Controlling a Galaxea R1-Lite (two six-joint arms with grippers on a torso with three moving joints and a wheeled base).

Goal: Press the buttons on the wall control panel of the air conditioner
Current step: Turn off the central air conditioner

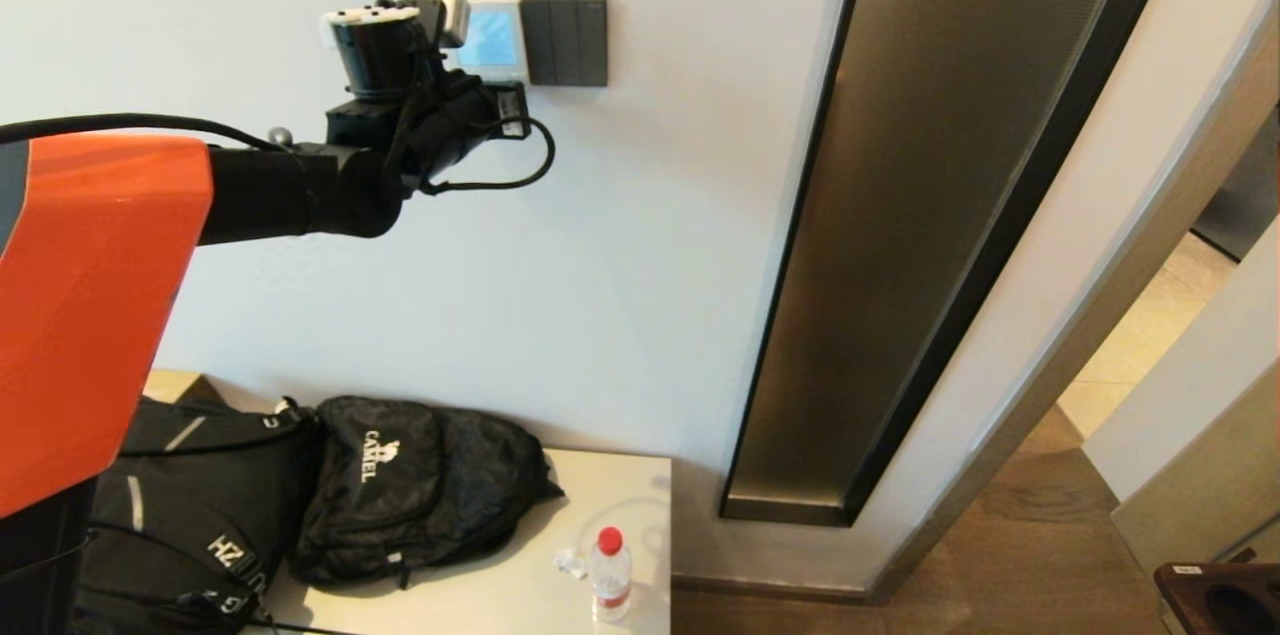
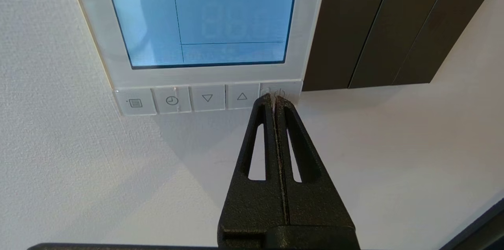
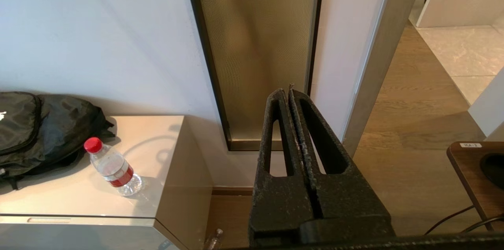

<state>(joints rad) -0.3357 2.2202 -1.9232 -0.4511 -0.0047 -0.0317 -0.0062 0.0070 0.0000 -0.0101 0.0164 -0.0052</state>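
Buttons [image 2: 189,99] run along the lower edge of the wall control panel [image 2: 204,25], beside a dark switch plate [image 2: 378,25]. Left gripper [image 2: 275,98], fingers pressed together, tips on the end button nearest that plate. Right gripper [image 3: 286,92] idle, fingers closed, near the counter [image 3: 78,195] with a bottle [image 3: 112,167].

Bare wall [image 2: 374,155] lies open below the panel [image 2: 311,25]; the switch plate [image 2: 378,25] flanks it closely.

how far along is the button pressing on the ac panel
Done: the left gripper has reached the control panel, whose screen glows blue. In hand: its shut tips sit at the last key beside the up arrow. Whether others were pressed can't be told. The right gripper hangs idle.
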